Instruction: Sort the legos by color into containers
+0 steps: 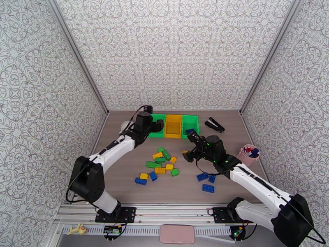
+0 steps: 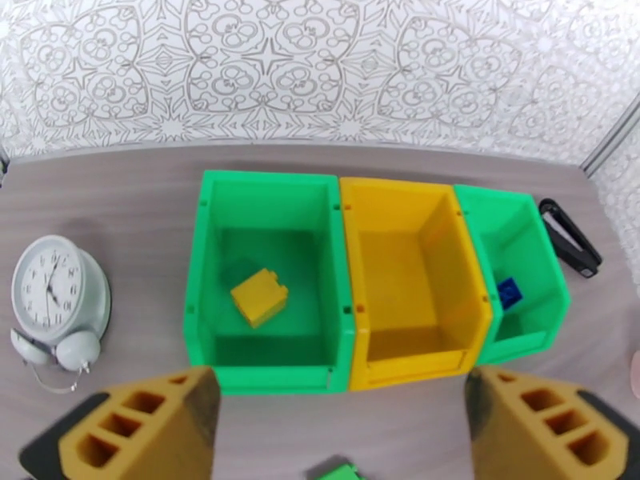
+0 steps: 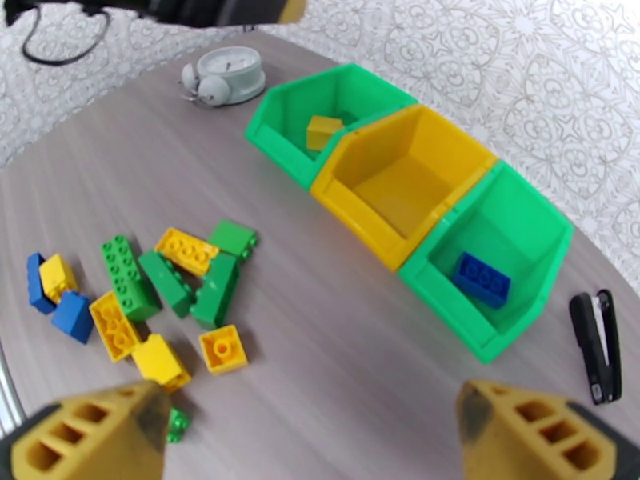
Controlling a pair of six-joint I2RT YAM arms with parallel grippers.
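Three joined containers stand at the back: a left green bin [image 1: 156,130], a yellow bin [image 1: 173,125] and a right green bin [image 1: 190,124]. A yellow lego [image 2: 259,297] lies in the left green bin [image 2: 268,202], and a blue lego [image 2: 510,292] lies in the right green bin [image 2: 520,226]. The yellow bin [image 2: 408,274] holds nothing. My left gripper [image 2: 344,430] hangs open and empty just in front of the left green bin. A loose pile of yellow, green and blue legos [image 1: 160,161] lies mid-table. My right gripper [image 1: 188,147] is open and empty beside that pile.
A small white alarm clock [image 2: 58,291] sits left of the bins, and a black stapler [image 1: 214,124] lies to their right. At the right edge stands a pink cup [image 1: 248,155]. Three blue bricks [image 1: 205,180] lie under my right arm.
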